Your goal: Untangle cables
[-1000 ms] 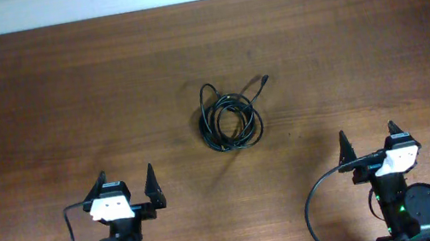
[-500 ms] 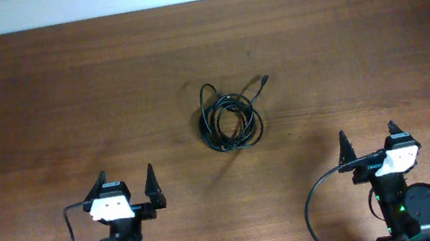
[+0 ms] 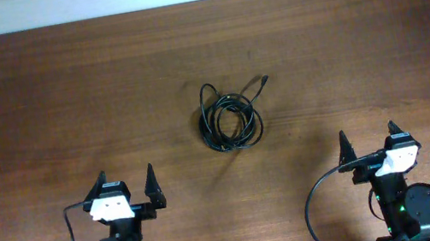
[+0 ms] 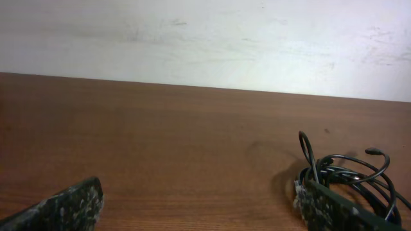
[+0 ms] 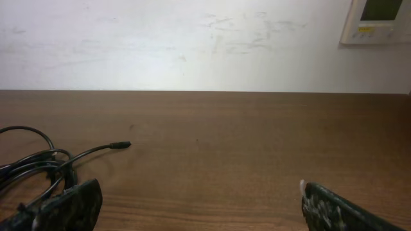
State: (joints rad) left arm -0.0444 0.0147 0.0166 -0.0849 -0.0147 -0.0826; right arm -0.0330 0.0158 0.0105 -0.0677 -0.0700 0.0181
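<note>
while the left fingers [image 3: 154,186] and right fingers [image 3: 343,149] stand spread, the thin, limp black cables [image 3: 231,123] look light, best pinched near the free plug [image 3: 264,80].

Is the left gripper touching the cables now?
Apart. The overhead view shows table between the open left gripper and the cables.

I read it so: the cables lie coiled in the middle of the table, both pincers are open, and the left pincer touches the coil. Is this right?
Not quite. The left pincer does not touch the cables; it stands well apart from them, as the overhead view shows. The rest holds: the cables lie coiled in the middle, and both the left and the right pincer are open.
</note>
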